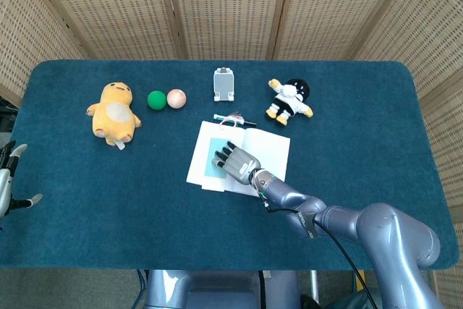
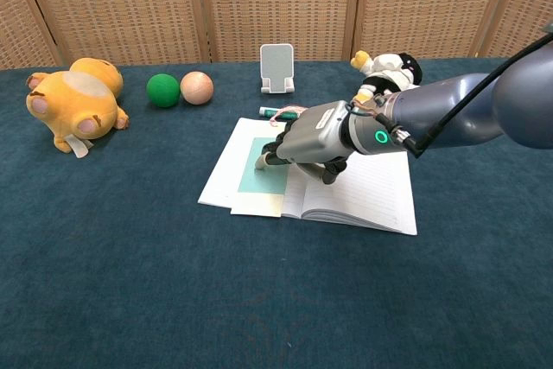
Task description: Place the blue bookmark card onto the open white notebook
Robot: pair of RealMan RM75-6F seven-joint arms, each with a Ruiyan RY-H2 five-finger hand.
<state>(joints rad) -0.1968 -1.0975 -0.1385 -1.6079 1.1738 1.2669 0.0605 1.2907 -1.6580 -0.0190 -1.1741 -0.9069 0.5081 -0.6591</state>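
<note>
Though ruled, no legible writing: notebook (image 2: 363, 196), bookmark (image 2: 259, 181).

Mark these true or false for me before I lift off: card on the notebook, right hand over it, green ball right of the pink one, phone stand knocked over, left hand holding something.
1. The blue bookmark card lies on the left page of the open white notebook. True.
2. The right hand is down over the card. True.
3. The green ball sits right of the pink ball. False: it sits to its left.
4. The phone stand is knocked over. False: it stands upright behind the notebook.
5. The left hand holds something. False: it is at the table's left edge, holding nothing.
</note>
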